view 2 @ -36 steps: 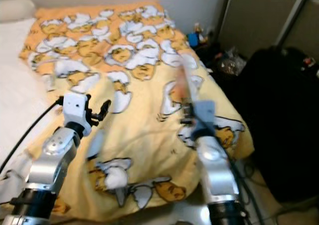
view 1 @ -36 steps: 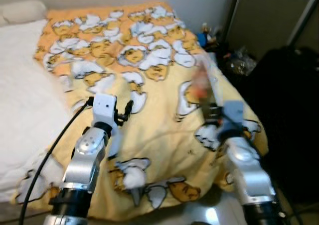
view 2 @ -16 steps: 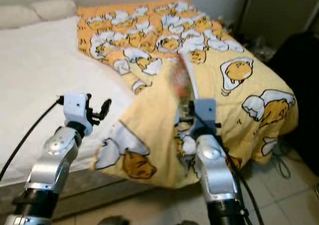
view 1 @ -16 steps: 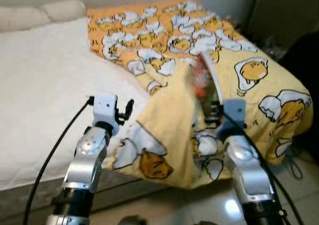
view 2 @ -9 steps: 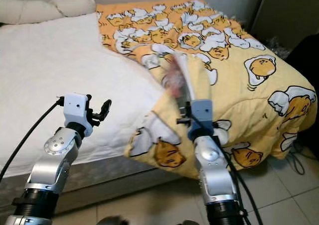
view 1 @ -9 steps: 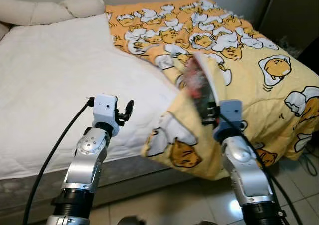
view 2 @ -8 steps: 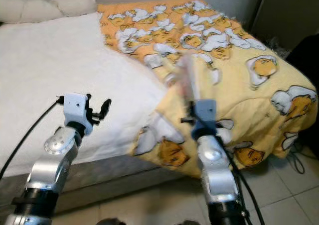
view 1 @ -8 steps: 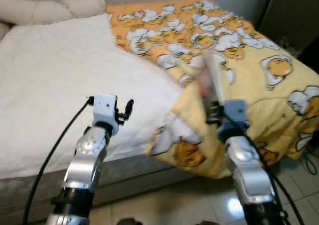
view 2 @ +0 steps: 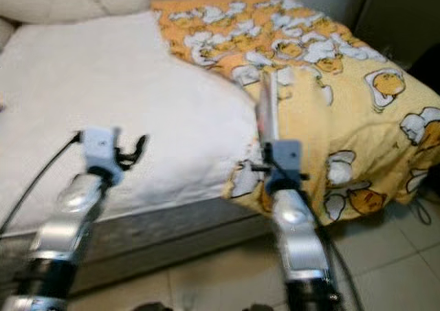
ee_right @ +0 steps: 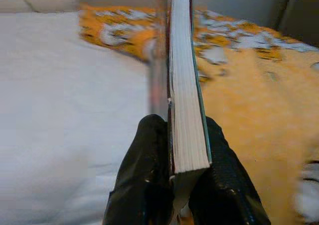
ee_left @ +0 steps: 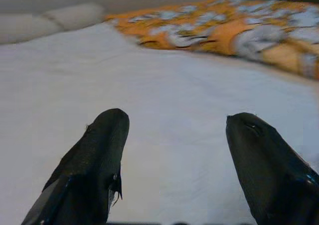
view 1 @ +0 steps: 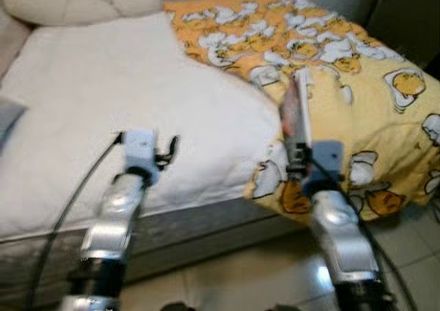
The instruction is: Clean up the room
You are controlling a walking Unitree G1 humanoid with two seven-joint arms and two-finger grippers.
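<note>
Right gripper [ee_right: 172,172] clamps a thin book [ee_right: 185,85] by its lower edge, fingers pressed on both covers; the book stands upright, page block toward the wrist camera. Ahead of it and to its right lies the yellow egg-print blanket [view 1: 371,111], spread over the bed's right half and hanging off the corner. Left gripper [ee_left: 174,160] carries nothing, fingers spread wide, held above the bare white sheet [view 1: 124,111]; pillows [view 1: 82,1] lie beyond it.

Progress, my judgement: book collected, not yet put away. Blanket unmade. Most of the tidying appears left.
</note>
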